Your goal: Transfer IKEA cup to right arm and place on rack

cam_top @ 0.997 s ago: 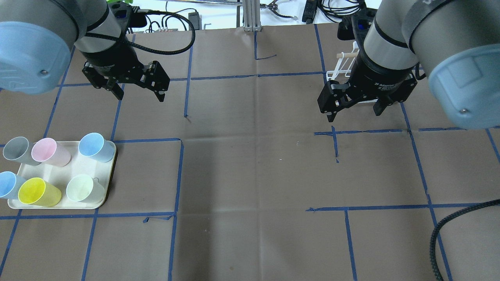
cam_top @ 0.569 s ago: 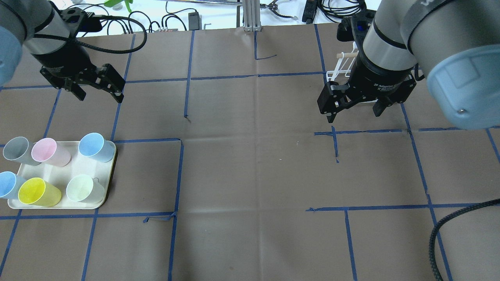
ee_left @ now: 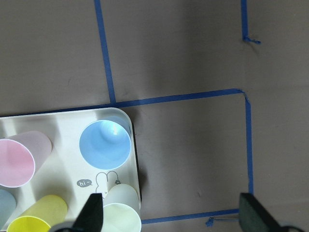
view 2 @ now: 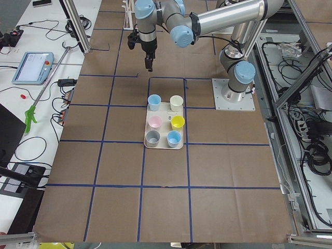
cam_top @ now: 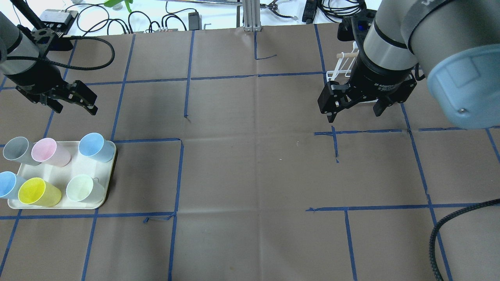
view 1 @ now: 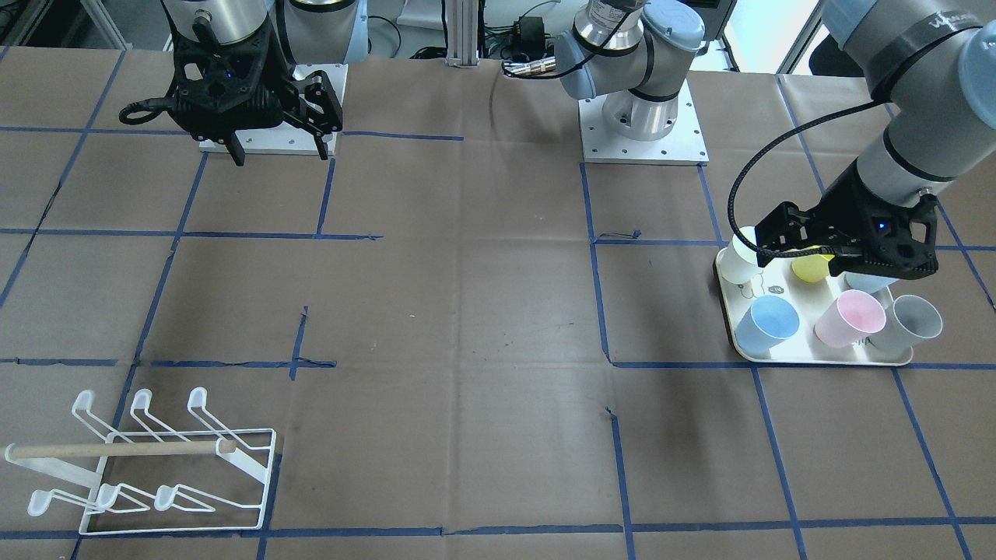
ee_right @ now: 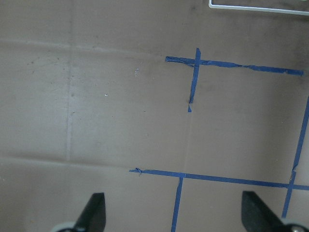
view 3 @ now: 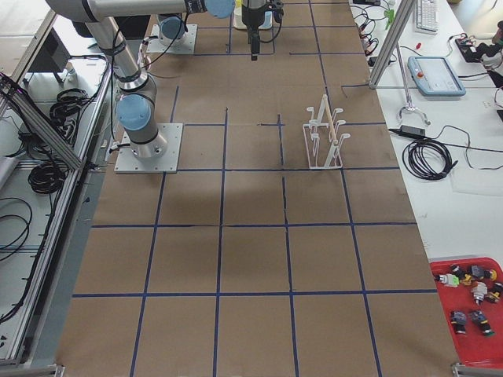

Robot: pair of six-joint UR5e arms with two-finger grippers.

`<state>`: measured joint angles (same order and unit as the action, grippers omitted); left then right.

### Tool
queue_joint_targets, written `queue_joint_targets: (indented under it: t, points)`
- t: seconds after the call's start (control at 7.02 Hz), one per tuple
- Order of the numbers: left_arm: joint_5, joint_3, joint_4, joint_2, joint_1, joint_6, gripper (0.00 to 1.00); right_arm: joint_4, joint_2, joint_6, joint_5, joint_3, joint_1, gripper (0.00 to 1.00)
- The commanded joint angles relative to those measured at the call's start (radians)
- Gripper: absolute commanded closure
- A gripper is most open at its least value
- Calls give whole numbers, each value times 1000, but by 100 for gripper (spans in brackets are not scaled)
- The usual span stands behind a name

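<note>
Several pastel cups stand on a cream tray [cam_top: 84, 168] at the left: grey [cam_top: 17, 150], pink [cam_top: 49, 151], blue [cam_top: 93, 146], yellow [cam_top: 37, 191] and pale green [cam_top: 84, 188]. My left gripper [cam_top: 76, 111] is open and empty, high above the tray's area; its wrist view shows the blue cup [ee_left: 105, 144] and the tray's corner below the open fingers [ee_left: 94, 215]. My right gripper [cam_top: 355, 115] is open and empty, hovering in front of the white wire rack [cam_top: 340, 70]. The rack [view 1: 156, 467] has looped prongs and a wooden dowel, and holds no cups.
Brown paper with blue tape lines covers the table [cam_top: 254, 175]. The arm bases [view 1: 642, 128] stand at the robot's side. A black cable [cam_top: 441, 234] hangs at the lower right. Cables and boxes lie beyond the table's far edge.
My left gripper has swung left in the overhead view, from near the left-centre tape line to over the tray's side. The right gripper, cups and rack have not moved.
</note>
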<state>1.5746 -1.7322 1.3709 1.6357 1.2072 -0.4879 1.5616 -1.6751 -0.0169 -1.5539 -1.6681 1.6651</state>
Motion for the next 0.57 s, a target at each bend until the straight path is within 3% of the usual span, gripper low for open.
queue_joint_targets:
  t: [0.0, 0.43]
  points:
    - [-1, -123, -152, -2, -34, -20, 0, 0, 0, 0, 0, 1, -1, 0]
    - [-4, -233, -263, 10, -37, 18, 0, 0, 1, 0, 1, -1, -1, 0]
